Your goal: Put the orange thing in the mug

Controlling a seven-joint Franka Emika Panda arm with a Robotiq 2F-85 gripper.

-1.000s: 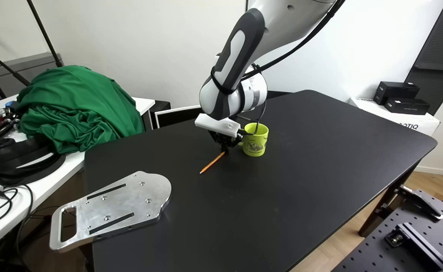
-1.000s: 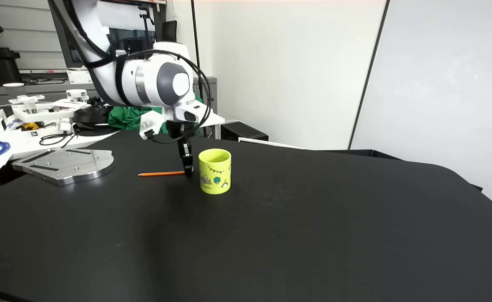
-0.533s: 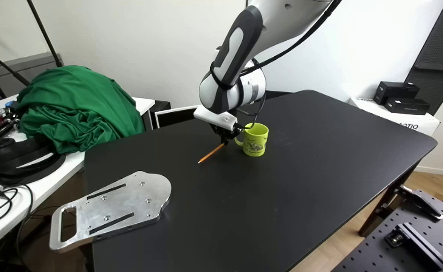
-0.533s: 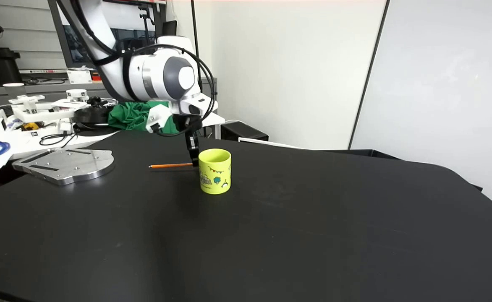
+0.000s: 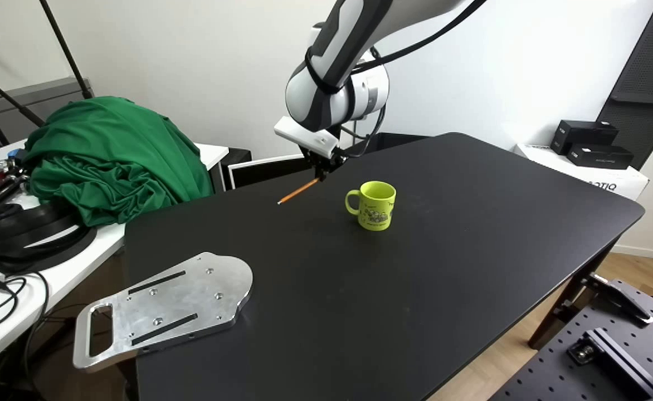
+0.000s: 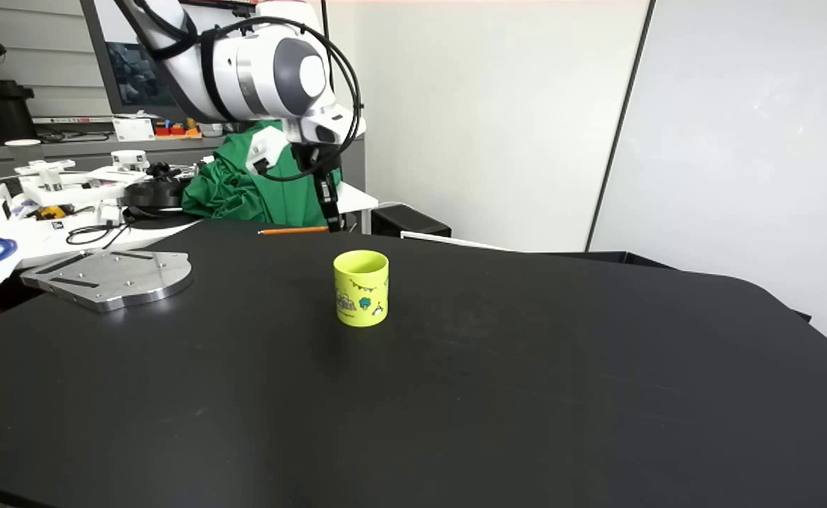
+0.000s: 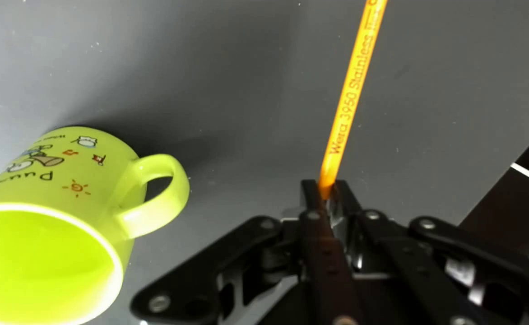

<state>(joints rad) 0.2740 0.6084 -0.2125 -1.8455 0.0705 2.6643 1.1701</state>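
Pinching the orange Wera stick (image 7: 354, 90) by one end, the gripper (image 7: 327, 188) had risen in both exterior views, up and left of the lime-green mug (image 5: 375, 213), its arm (image 6: 258, 74) angled down from the top edge.

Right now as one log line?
gripper: closed on orange stick near one end; stick: above table, outside mug; mug: upright on table
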